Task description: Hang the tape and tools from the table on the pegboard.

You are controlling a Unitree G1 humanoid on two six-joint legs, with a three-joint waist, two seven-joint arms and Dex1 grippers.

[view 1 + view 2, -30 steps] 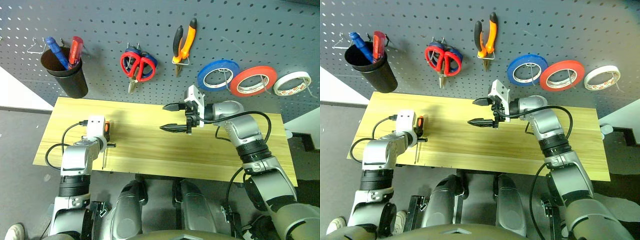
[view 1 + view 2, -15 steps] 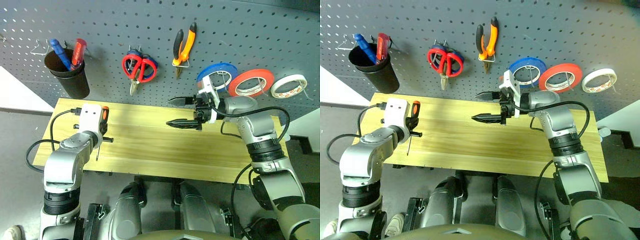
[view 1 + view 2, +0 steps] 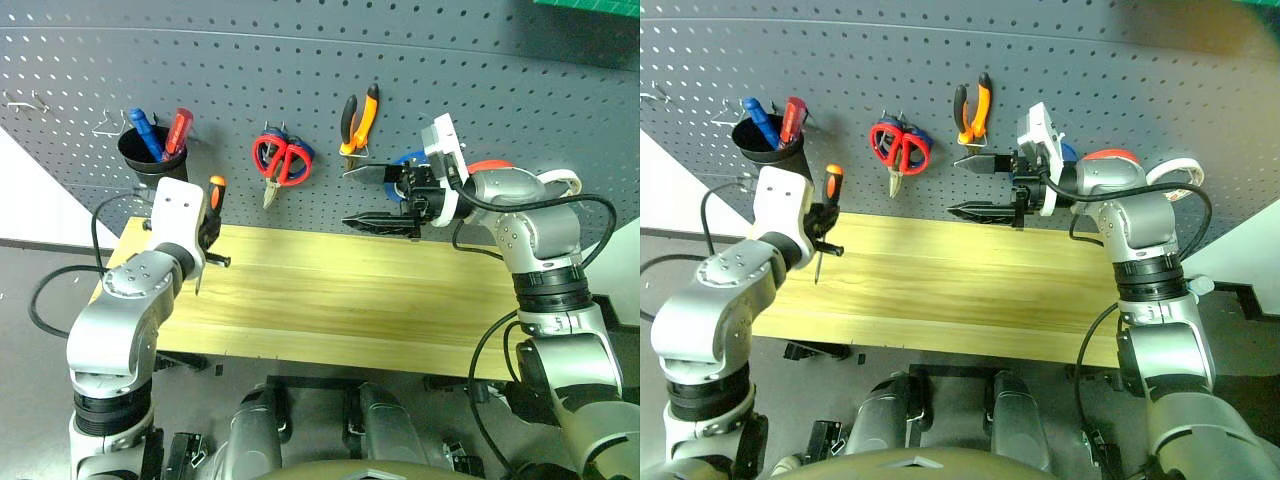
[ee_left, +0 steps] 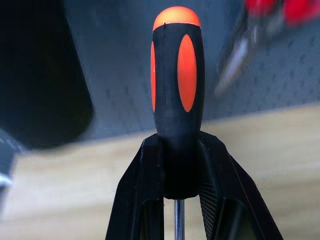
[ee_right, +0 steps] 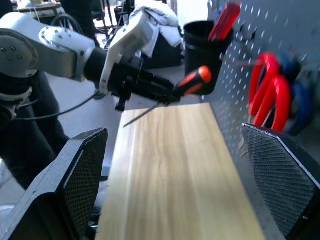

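left gripper (image 4: 177, 190) clamped on the lower end of the screwdriver (image 3: 212, 205) handle, orange cap poking up past the fingertips, thin shaft hanging below, over the table (image 3: 340, 300) near the black cup (image 3: 150, 160) on the pegboard (image 3: 300, 80). right gripper (image 3: 380, 196) spread wide, holding nothing, before the pliers (image 3: 358, 115).
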